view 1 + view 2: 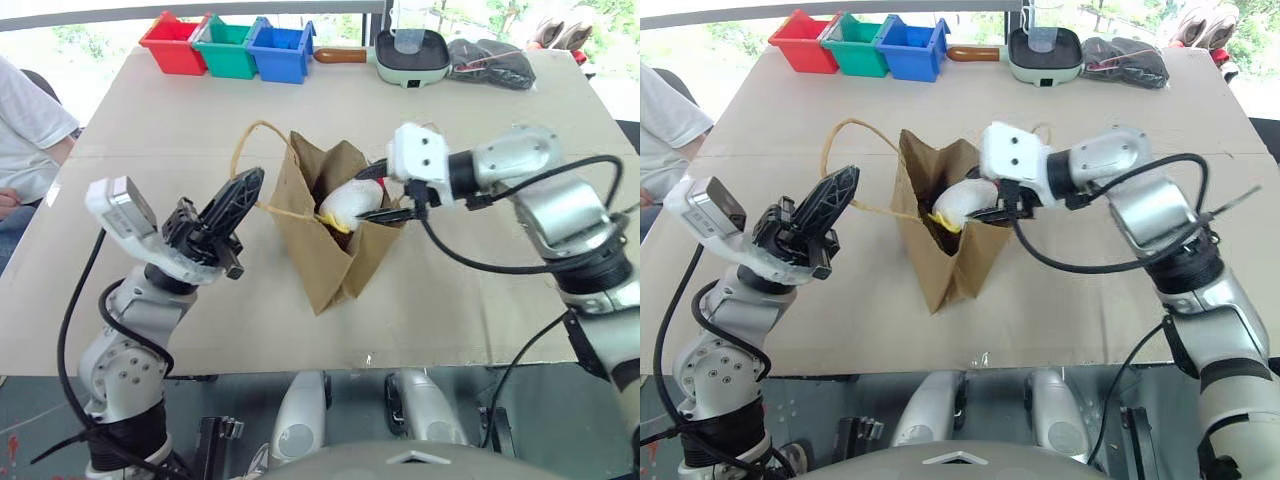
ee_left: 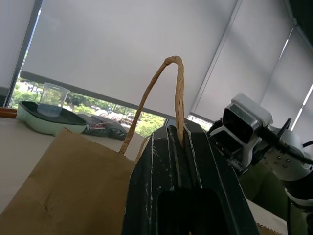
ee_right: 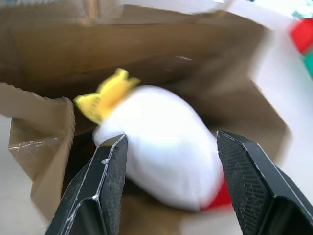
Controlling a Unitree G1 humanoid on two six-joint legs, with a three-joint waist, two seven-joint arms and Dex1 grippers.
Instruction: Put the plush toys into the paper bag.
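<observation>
1. While I look down over the arms, I see the paper bag point(image 1: 335, 235) standing upright and open in the middle of the table point(image 1: 180, 130).
2. My left gripper point(image 1: 232, 205) is clenched on one handle point(image 2: 168, 93) of the bag and holds it up beside the bag's mouth.
3. My right gripper point(image 3: 168, 181) is at the bag's mouth, its two fingers point(image 3: 105, 188) spread apart.
4. The white chicken toy point(image 3: 164, 161) lies between these fingers, in the mouth of the bag; it seems released, but I cannot tell if the pads touch it.
5. Dark shade in the bag hides what is under the chicken.
6. Three coloured bins point(image 1: 228, 45) and a green pan point(image 1: 410, 55) stand at the far edge.
</observation>
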